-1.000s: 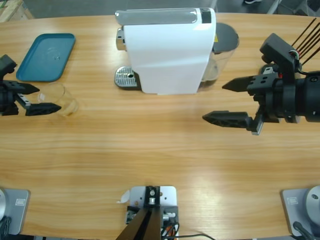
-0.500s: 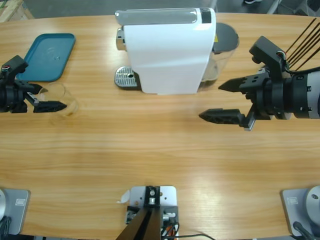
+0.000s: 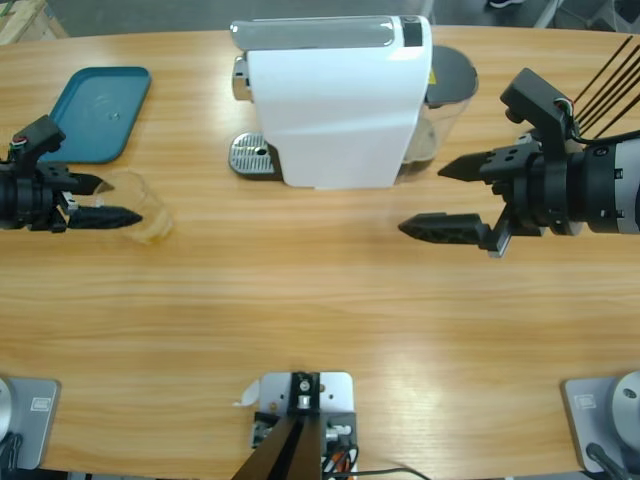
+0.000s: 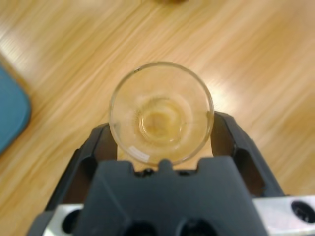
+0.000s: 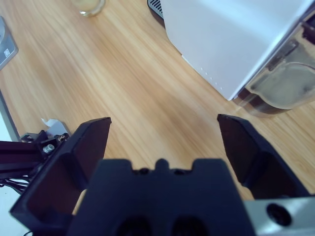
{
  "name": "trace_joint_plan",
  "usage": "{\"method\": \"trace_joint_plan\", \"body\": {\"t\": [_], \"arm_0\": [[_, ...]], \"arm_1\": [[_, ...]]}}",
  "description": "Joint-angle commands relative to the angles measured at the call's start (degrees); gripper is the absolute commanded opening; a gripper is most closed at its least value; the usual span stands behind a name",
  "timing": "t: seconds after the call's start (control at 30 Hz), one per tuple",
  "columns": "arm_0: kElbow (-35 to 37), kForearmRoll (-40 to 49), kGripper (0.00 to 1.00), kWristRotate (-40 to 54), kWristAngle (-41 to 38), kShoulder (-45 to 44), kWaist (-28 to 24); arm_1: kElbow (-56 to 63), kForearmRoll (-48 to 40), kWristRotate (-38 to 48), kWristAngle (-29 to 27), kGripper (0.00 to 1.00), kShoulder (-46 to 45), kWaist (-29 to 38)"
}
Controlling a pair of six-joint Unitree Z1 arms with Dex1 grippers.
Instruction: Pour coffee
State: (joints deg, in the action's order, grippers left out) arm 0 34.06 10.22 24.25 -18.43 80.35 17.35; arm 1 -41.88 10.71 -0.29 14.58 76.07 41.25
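Observation:
A clear glass (image 3: 138, 208) stands at the table's left, between the jaws of my left gripper (image 3: 120, 200), which is shut on it. The left wrist view looks down into the glass (image 4: 161, 110): a thin pool of pale tan coffee (image 4: 160, 124) covers its bottom, and both jaws press its sides. My right gripper (image 3: 425, 200) hangs open and empty over the table, right of the white coffee machine (image 3: 335, 100). The right wrist view looks past the right gripper (image 5: 165, 128) to the machine (image 5: 231, 39) and the far glass (image 5: 90, 6).
A teal tray (image 3: 95, 110) lies at the back left, behind the glass. The machine's metal drip grille (image 3: 255, 155) faces left; its dark water tank (image 3: 450, 90) is at its right. Bare wood lies between the two grippers.
My left gripper has pushed right and narrowed its jaws onto the glass, which shifted right with it. My right gripper barely moved, then held still.

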Motion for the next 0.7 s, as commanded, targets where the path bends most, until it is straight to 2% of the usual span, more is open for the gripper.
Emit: {"method": "trace_joint_plan", "body": {"t": [0.03, 0.17, 0.33, 0.5, 0.7], "arm_0": [[-0.7, 0.0, 0.000, 8.5, -3.2, -4.3, 0.2], [-0.3, -2.2, 0.000, 13.9, -5.5, -1.0, -1.0], [2.1, -15.5, 0.000, 15.0, -12.1, 6.9, -4.6], [10.1, -16.2, 0.000, 18.9, -16.4, 16.6, -5.0], [11.0, -20.6, 0.000, 22.1, -22.0, 23.7, -5.2]], "arm_1": [[2.1, -0.8, -0.6, 1.5, 0.982, 2.0, -0.7], [2.0, -0.9, -0.6, 1.9, 0.982, 3.4, -0.7], [1.4, -0.1, -0.7, 1.7, 0.982, 4.1, -1.0], [0.2, 1.4, -1.7, 1.8, 0.982, 4.8, -3.1], [0.2, 1.7, -1.9, 2.0, 0.982, 6.1, -3.3]]}}
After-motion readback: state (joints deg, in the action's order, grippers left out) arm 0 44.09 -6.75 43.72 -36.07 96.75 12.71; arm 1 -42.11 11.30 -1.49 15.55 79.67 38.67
